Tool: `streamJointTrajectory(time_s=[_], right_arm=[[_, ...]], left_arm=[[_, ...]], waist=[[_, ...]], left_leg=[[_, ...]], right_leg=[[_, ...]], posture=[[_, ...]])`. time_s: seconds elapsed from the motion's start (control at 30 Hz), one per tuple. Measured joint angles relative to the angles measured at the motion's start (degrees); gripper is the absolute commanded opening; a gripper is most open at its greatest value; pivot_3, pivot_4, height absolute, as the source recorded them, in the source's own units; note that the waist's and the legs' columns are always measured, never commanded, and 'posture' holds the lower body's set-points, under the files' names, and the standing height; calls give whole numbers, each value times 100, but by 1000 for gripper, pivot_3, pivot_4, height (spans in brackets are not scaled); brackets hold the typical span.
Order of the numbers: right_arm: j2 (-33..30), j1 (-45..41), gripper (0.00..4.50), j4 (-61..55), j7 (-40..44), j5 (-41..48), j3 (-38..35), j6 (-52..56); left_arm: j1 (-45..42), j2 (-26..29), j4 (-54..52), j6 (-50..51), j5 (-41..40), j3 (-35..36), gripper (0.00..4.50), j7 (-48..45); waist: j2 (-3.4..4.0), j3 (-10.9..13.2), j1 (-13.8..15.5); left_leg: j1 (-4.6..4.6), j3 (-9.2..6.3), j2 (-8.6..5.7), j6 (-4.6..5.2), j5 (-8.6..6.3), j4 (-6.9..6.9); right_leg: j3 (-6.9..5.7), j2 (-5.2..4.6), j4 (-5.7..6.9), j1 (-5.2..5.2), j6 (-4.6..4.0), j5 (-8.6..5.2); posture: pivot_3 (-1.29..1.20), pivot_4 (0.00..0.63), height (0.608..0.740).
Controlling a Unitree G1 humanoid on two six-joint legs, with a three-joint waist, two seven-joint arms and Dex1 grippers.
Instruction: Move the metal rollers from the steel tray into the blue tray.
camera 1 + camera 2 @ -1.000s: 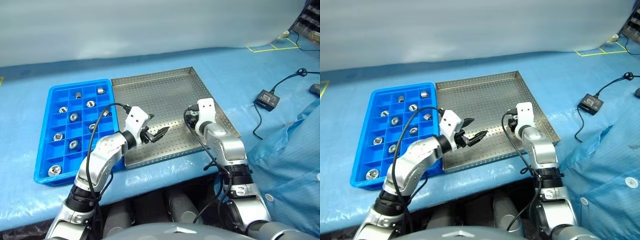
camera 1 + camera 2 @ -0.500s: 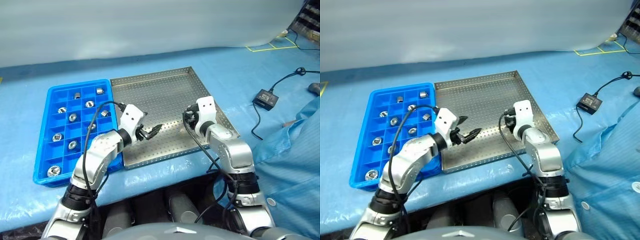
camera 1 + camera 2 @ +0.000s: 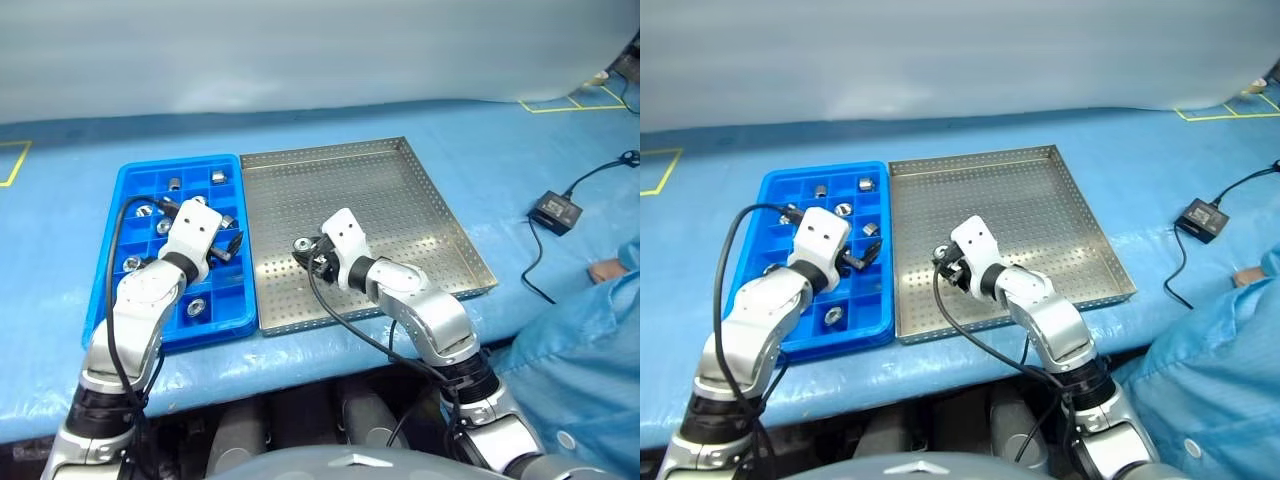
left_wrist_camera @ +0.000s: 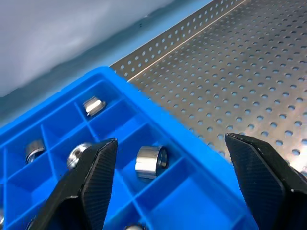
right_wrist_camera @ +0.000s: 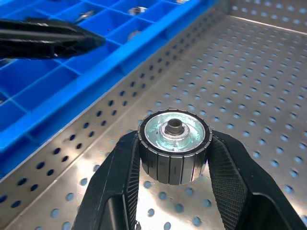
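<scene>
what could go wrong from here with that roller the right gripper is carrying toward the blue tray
1. The right gripper pinches the roller only by its round sides, so it may slip out onto the steel tray.
2. The open left gripper hangs over the blue tray near the steel tray; the arms might collide there.
3. Many compartments already hold rollers; dropping this one into a filled one could make it bounce out.
</scene>
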Motion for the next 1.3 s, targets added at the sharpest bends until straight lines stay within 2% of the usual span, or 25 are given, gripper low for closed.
streamJointTrajectory(time_s=[0.27, 0.5, 0.7, 0.87, 1.0, 1.07, 1.3], right_arm=[[367, -643, 1721, 382, 460, -122, 633, -436], [457, -826, 1721, 1003, 860, -177, 702, -817], [607, -942, 3633, 1551, 898, -225, 601, -1044], [649, -890, 3633, 1547, 721, -336, 459, -1338], [282, -445, 3633, 819, 691, -217, -13, -1327], [-149, -116, 3633, 291, 683, -175, -431, -1315], [-1086, 578, 3633, 0, 806, 228, -1572, -952]], left_arm=[[435, -100, -504, 220, -110, 547, 3925, 104], [872, -155, -919, 127, -530, 788, 3925, -267], [896, -231, -969, 125, -560, 732, 3925, -253], [779, -304, -967, 139, -585, 645, 3925, -258], [619, -515, -872, 109, -704, 466, 3925, -300], [354, -682, -636, 3, -732, 233, 3925, -352], [-243, -781, 171, -502, -730, -317, 3925, -682]], waist=[[-4, 0, 361], [-6, 0, 544], [-7, 0, 549], [-6, 0, 546], [-7, -1, 584], [-7, -1, 618], [-5, -1, 430]], left_leg=[[2, -1, 6, -8, 4, 1], [2, -2, 5, -10, 4, 2], [5, -3, 7, -13, 7, 2], [2, -4, 7, -14, 7, 0], [-3, -5, 0, -10, 5, 3], [-1, -6, -2, -9, 4, 8], [5, 8, 4, -9, 5, 12]], right_leg=[[-18, -5, -3, 2, -12, 3], [-27, -12, -4, 4, -21, 2], [-30, -10, -4, 7, -25, 4], [-30, -8, -3, 5, -26, 4], [-30, -14, -7, 8, -25, 4], [-31, -15, -10, 13, -24, 4], [-19, 4, -4, 8, -24, 4]], posture=[[63, 150, 740], [90, 150, 740], [84, 150, 740], [56, 150, 740], [29, 150, 740], [4, 150, 740], [-80, 150, 740]])
